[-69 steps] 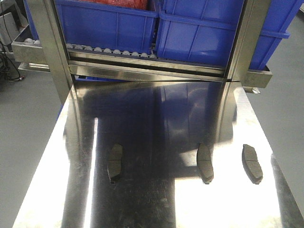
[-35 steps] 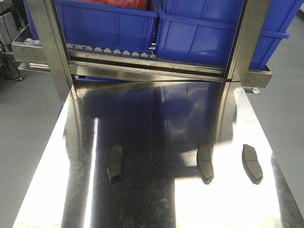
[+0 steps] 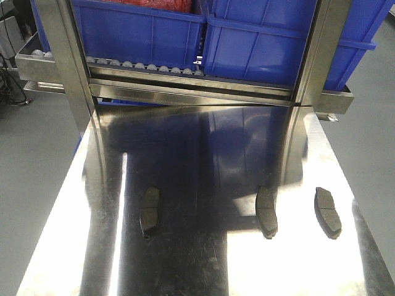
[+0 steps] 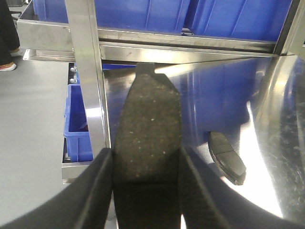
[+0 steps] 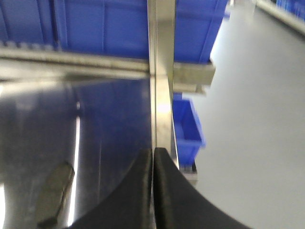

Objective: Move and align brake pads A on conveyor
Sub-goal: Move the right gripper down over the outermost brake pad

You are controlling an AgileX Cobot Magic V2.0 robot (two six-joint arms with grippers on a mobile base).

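Three brake pads A lie on the shiny steel tabletop (image 3: 203, 148): one at the left (image 3: 149, 211), one in the middle (image 3: 266, 211), one at the right (image 3: 328, 211). My left gripper (image 4: 145, 152) is shut on another brake pad (image 4: 147, 119), which sticks out forward between the fingers above the table's left part. A lying pad (image 4: 227, 157) shows to its right. My right gripper (image 5: 153, 151) is shut with nothing in it, near the table's right edge, with a pad (image 5: 55, 193) to its left. Neither gripper shows in the front view. The conveyor is this steel tabletop.
A steel roller rack with blue bins (image 3: 142, 31) crosses the back of the table. Its upright posts stand at the left (image 3: 68, 68) and right (image 3: 315, 55). Lower blue bins sit beside the table at the left (image 4: 76, 119) and right (image 5: 188, 126). Grey floor lies on both sides.
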